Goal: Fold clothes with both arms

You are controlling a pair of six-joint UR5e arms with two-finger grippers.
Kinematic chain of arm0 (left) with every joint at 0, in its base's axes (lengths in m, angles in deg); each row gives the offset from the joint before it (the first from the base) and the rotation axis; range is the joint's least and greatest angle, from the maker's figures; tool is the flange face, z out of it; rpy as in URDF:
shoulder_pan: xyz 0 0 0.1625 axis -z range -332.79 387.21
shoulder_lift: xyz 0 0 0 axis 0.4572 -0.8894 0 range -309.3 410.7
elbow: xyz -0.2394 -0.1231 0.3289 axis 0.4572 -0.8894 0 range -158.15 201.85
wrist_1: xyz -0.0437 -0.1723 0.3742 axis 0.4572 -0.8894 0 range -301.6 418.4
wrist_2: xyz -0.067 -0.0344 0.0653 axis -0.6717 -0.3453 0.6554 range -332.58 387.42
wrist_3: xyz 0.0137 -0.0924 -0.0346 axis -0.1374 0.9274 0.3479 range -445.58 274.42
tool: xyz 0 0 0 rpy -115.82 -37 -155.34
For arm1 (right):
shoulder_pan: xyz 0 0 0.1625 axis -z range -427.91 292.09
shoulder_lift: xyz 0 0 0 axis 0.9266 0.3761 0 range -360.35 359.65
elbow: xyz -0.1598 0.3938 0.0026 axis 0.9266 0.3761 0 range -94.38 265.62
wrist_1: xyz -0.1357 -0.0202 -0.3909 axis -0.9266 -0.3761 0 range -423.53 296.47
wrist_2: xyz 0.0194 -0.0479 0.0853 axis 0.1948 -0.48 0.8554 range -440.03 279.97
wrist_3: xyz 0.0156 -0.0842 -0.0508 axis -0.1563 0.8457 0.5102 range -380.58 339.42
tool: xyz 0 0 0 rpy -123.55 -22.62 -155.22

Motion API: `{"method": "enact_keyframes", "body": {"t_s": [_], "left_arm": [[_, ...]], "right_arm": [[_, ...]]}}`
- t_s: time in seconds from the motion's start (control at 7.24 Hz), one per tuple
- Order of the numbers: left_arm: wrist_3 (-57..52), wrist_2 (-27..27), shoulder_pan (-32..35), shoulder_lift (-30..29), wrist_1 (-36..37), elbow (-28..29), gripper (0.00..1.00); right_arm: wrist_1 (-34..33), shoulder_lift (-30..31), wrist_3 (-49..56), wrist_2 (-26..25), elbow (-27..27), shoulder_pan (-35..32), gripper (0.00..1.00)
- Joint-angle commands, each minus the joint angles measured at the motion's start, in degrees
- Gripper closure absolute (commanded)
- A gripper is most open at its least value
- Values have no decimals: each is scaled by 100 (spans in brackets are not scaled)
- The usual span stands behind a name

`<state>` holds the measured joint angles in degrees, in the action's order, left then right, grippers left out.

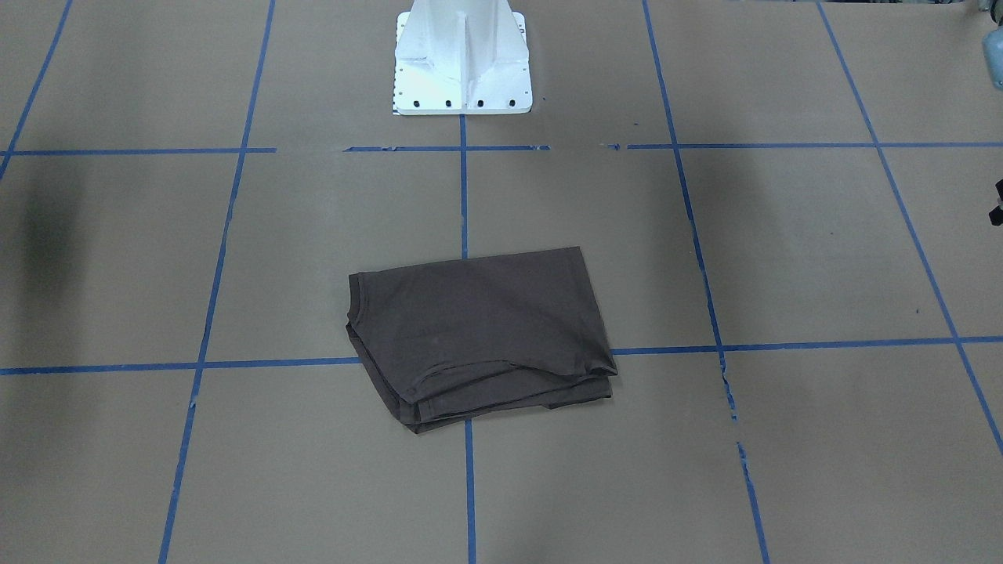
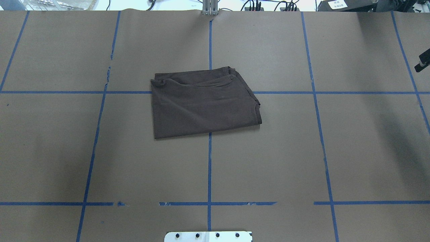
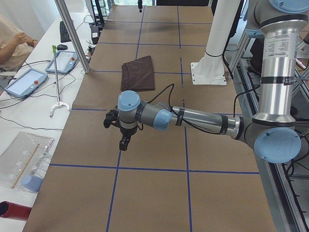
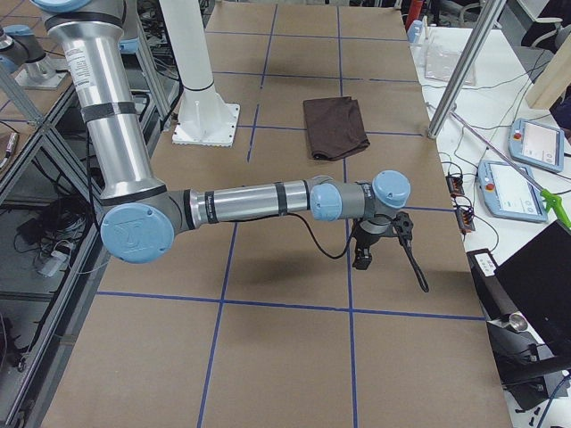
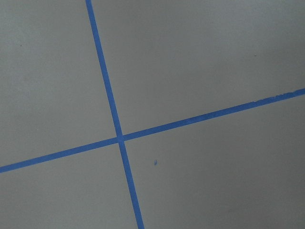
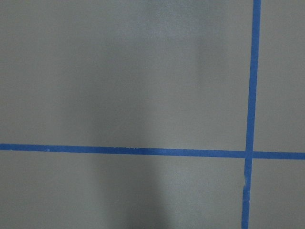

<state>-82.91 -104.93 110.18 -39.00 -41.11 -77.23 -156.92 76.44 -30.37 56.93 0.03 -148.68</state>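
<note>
Dark brown T-shirt point(image 2: 205, 104), folded into a compact layered rectangle, lies flat at the middle of the brown paper-covered desk point(image 2: 268, 161). It rests over a crossing of blue tape lines point(image 2: 210, 168), in front of the white pedestal base point(image 1: 462, 70). The grey-metal left arm point(image 3: 203, 121) and right arm point(image 4: 250, 203) reach low over opposite desk ends, well apart from the garment. The black left claw point(image 3: 119, 131) and right claw point(image 4: 382, 250) hang above bare paper; whether either is released or clenched cannot be told.
</note>
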Motion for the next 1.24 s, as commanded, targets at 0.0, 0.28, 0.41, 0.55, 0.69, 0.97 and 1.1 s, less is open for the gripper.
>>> {"method": "enact_keyframes", "body": {"t_s": [0.0,0.28,0.41,0.55,0.69,0.97,1.1], "left_arm": [[-12,-62,0,-57,28,-58,0],[-12,-71,0,-48,28,-111,0],[-12,-80,0,-48,11,-120,0],[-20,-80,0,-39,2,-155,0],[-20,-71,9,4,19,-156,0],[-12,-63,0,22,46,-182,0],[-12,-63,0,31,46,-182,0]], "right_arm": [[13,143,21,-29,-124,0,0],[13,475,-14,-29,-639,0,0],[13,478,-23,-3,-730,8,0],[13,478,38,-37,-687,0,0],[13,478,39,-55,-661,8,0],[5,486,12,-11,-687,8,0],[13,460,-31,-28,-722,17,0]]}}
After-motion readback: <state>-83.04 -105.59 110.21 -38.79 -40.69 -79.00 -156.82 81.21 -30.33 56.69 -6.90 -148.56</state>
